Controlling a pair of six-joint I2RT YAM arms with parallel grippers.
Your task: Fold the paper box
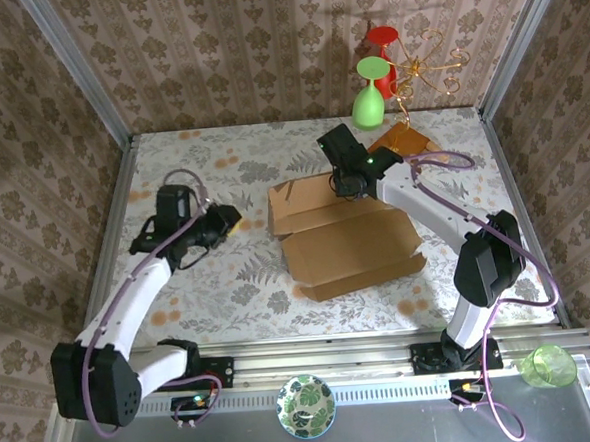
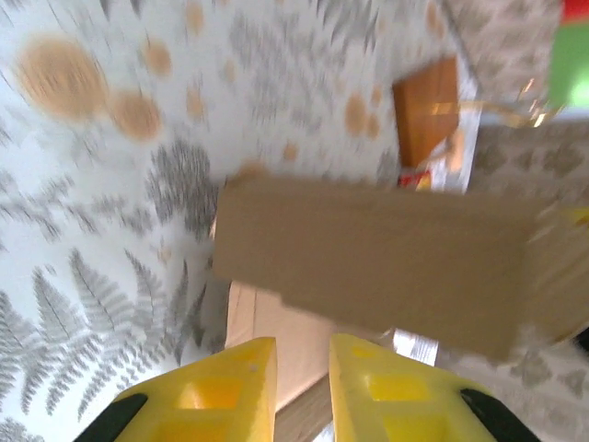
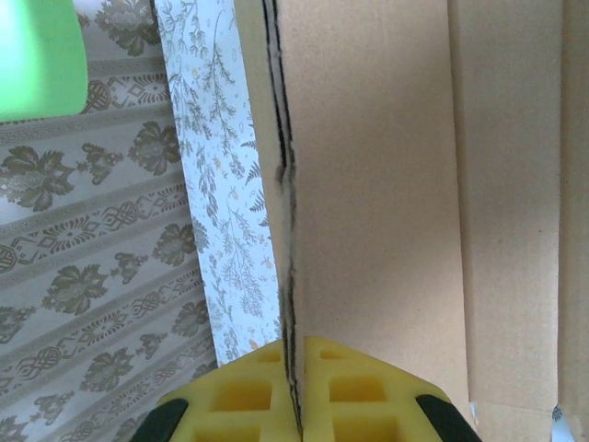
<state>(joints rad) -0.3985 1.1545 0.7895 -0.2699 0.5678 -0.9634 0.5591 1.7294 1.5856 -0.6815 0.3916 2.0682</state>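
At the near edge, in front of the arm bases, a small round plate with a green leaf pattern [image 1: 306,405] lies on the grey rail, and a translucent green plastic cup [image 1: 547,366] sits at the near right corner. Beyond them, the table with its pale fern-printed cloth [image 1: 229,285] carries the paper box [image 1: 351,243], a large light-brown corrugated cardboard piece. It lies a little right of the middle, its near panel flat on the cloth and its far part raised.

The left gripper [image 1: 225,220] hovers left of the box and apart from it. In the blurred left wrist view its yellow fingers [image 2: 230,391] stand slightly parted with nothing between them, pointing toward the cardboard.

Farther back, the right gripper [image 1: 345,185] is at the box's far edge. In the right wrist view its yellow fingers [image 3: 244,396] are pressed together on the thin edge of an upright cardboard panel.

Behind it, a reddish-brown wooden board [image 1: 402,137] lies near the far right corner. A green wine glass [image 1: 368,96], a red glass [image 1: 383,50] and a gold wire ornament [image 1: 431,64] stand at the patterned back wall
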